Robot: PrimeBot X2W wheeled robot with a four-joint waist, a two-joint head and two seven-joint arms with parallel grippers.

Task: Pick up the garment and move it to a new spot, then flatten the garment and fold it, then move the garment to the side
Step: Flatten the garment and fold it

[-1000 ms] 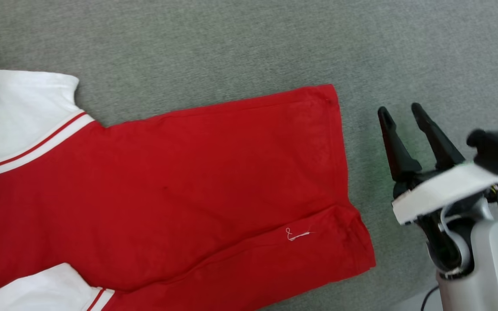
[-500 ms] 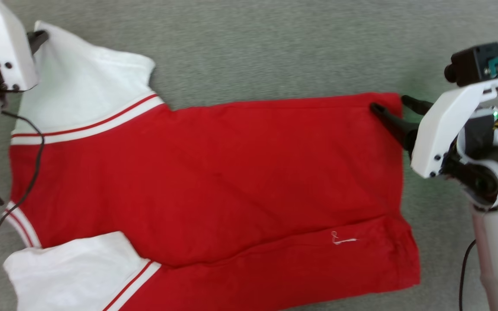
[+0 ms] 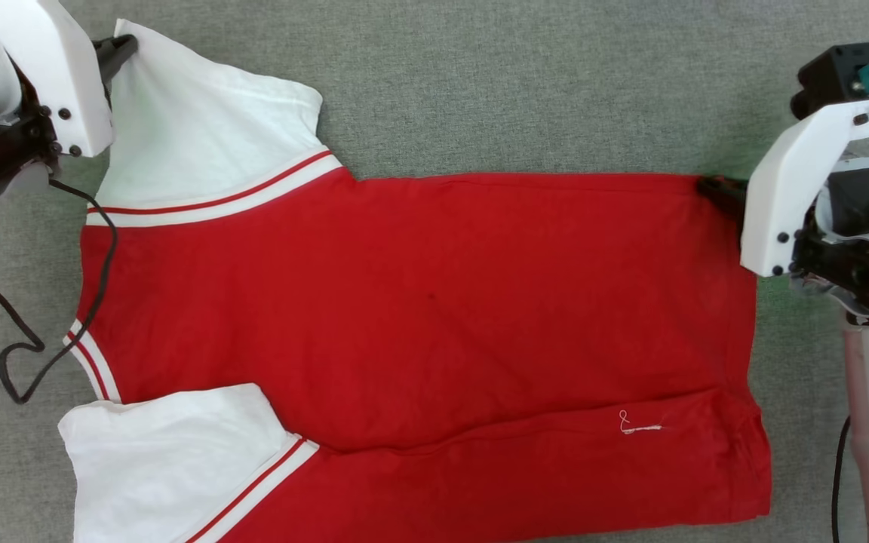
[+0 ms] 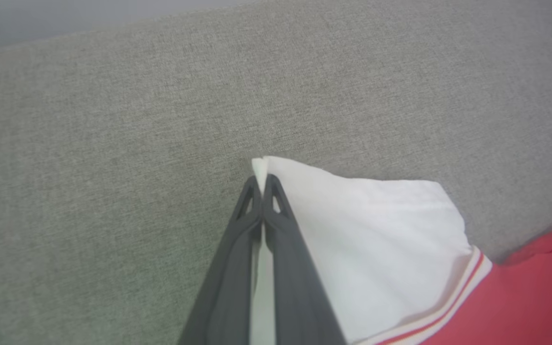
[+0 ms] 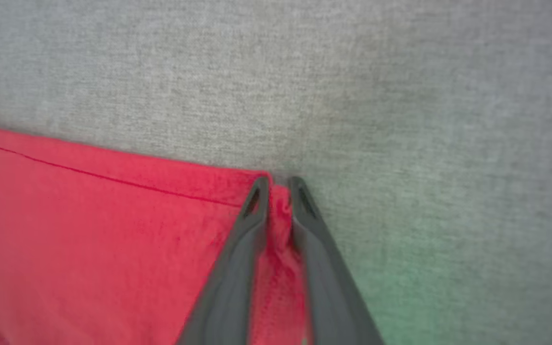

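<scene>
Two grippers hold the garment [image 3: 419, 302] by its upper corners. It lies spread flat across a grey woven surface [image 3: 555, 83] and takes up most of the head view.

The left gripper [image 4: 261, 184] sits at the upper left of the head view. In the left wrist view its two dark fingers are pressed together on the pointed corner of a white sleeve [image 4: 376, 239], and a sliver of white cloth pokes out past the tips.

The right gripper [image 5: 278, 189] is at the right edge of the head view, at the upper right corner of the red body. In the right wrist view its fingers stand only narrowly apart, with a bunched fold of red cloth pinched between them (a stitched seam runs off toward the left of that frame).

The second white sleeve [image 3: 170, 452] lies at the lower left of the head view, edged in red stripes. A small white hem mark [image 3: 638, 426] shows at the lower right of the red cloth. A black cable [image 3: 50, 332] loops down from the left arm and crosses the shirt's left edge.
</scene>
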